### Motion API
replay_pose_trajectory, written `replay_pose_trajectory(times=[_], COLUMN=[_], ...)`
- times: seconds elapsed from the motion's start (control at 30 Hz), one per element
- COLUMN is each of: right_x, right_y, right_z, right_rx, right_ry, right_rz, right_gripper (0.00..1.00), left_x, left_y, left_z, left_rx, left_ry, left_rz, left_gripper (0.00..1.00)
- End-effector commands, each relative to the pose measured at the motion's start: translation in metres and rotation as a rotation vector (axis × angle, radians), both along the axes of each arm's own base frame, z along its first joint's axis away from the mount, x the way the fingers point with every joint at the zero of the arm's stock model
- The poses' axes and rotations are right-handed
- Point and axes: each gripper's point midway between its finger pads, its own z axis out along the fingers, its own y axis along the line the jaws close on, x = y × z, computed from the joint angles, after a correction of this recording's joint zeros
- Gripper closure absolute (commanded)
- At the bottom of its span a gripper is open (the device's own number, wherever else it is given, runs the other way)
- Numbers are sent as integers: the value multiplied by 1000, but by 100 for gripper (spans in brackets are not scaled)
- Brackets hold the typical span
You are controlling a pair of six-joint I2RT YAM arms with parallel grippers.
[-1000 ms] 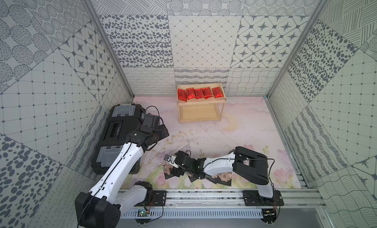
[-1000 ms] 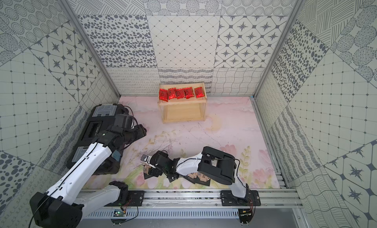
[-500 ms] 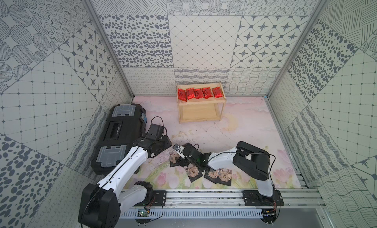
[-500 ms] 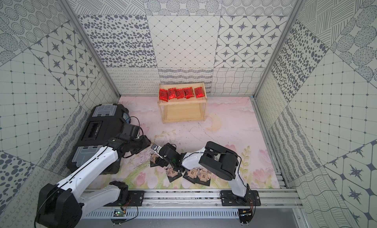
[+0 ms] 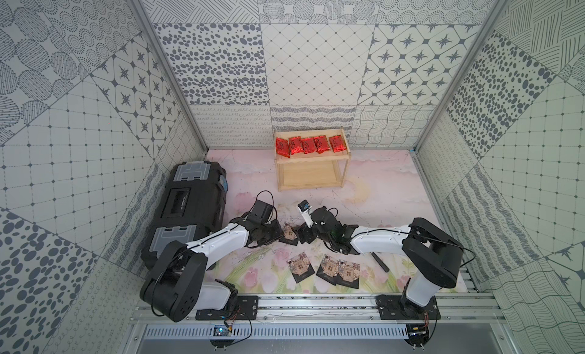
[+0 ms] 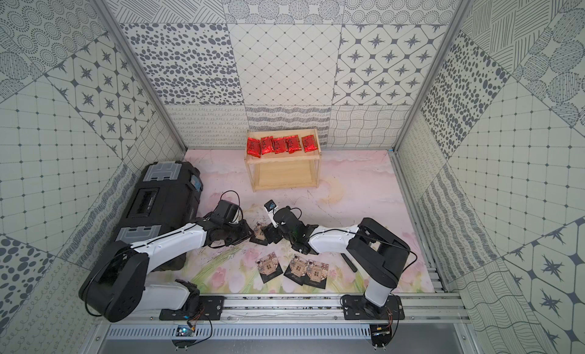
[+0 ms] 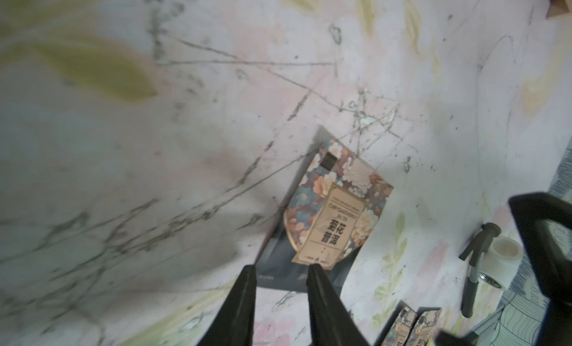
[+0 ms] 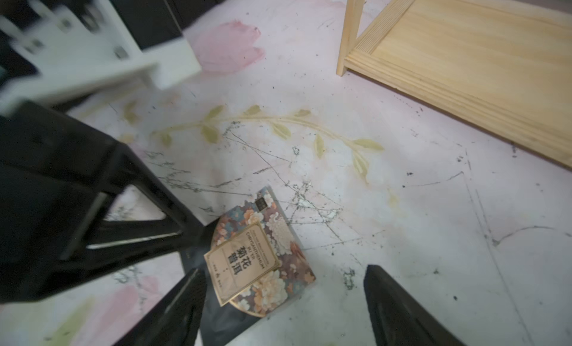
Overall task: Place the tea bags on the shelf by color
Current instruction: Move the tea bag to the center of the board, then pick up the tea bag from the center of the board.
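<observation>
Pink floral tabletop (image 5: 380,184), pretty scuffed up. Pale wood shelf (image 5: 308,175) sits at back, five red packets (image 5: 308,145) in row on top tier. Black toolbox (image 5: 186,206) along left side. Four dark sachets (image 5: 300,267) lie near front, black marker (image 5: 379,263) close by.

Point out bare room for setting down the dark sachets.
The shelf has its lower tier bare. Five red packets fill most of the top. Open mat lies right of the shelf. Crowded: front centre, left fingers and right fingers around one sachet, three more sachets by the rail.
</observation>
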Motion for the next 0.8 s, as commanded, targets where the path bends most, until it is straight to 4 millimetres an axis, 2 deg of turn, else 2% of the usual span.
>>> replay_pose_trajectory(times=[0.0, 0.2, 0.33, 0.77], right_x=[-13, -19, -19, -18], right_y=[-4, -15, -14, -7], right_z=[1, -16, -25, -41], right_rx=[210, 299, 329, 367], right_ry=[250, 429, 502, 623], right_rz=[-40, -50, -36, -46], right_gripper=[21, 33, 39, 45], left_x=[42, 65, 67, 30], left_y=[-54, -52, -43, -15], left_z=[28, 24, 15, -19], left_rx=[-187, -140, -93, -18], left_ry=[-214, -270, -270, -172], left_rz=[-145, -117, -88, -36], left_gripper=[69, 70, 70, 70])
